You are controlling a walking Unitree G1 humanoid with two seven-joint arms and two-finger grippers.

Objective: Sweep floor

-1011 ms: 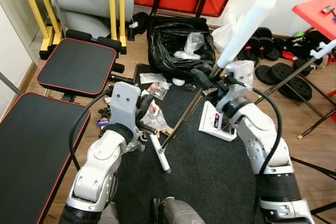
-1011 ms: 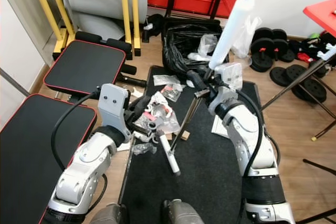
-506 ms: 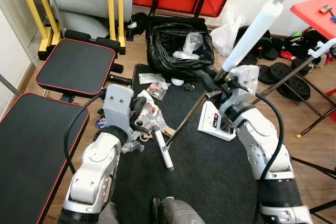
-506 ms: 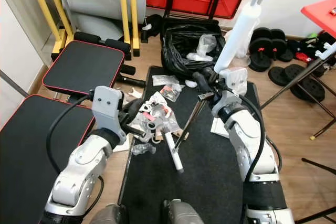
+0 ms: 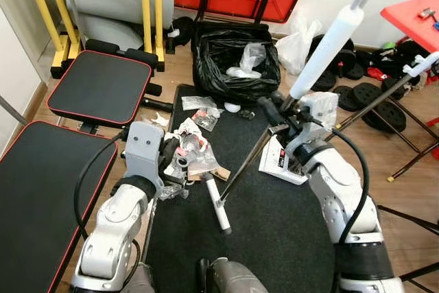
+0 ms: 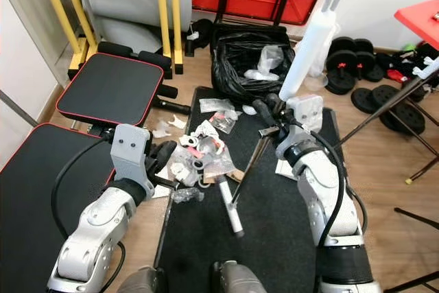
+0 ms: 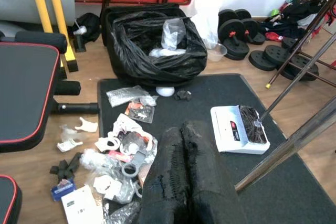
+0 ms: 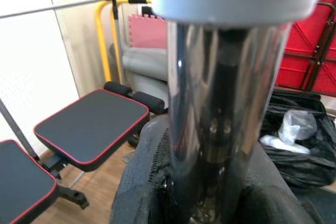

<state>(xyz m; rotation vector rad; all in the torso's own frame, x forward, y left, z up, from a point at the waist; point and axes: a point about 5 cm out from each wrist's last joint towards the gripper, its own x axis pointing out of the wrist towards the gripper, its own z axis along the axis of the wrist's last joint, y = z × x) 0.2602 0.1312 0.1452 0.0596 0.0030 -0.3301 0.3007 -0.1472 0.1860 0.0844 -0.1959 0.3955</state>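
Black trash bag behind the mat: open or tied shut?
Open. The black trash bag gapes at its mouth, with clear plastic and white litter visible inside.

Open black floor mat lies bare from 5 to 7 o'clock. Crumpled plastic litter crowds 10 o'clock; the slanting chrome broom pole crosses the centre. A white flat box blocks 2 o'clock, a black rubbish bag blocks 12, and black padded benches wall off 9.

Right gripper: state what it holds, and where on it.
The right gripper is shut on the broom, gripping its metal pole just below the white handle sleeve.
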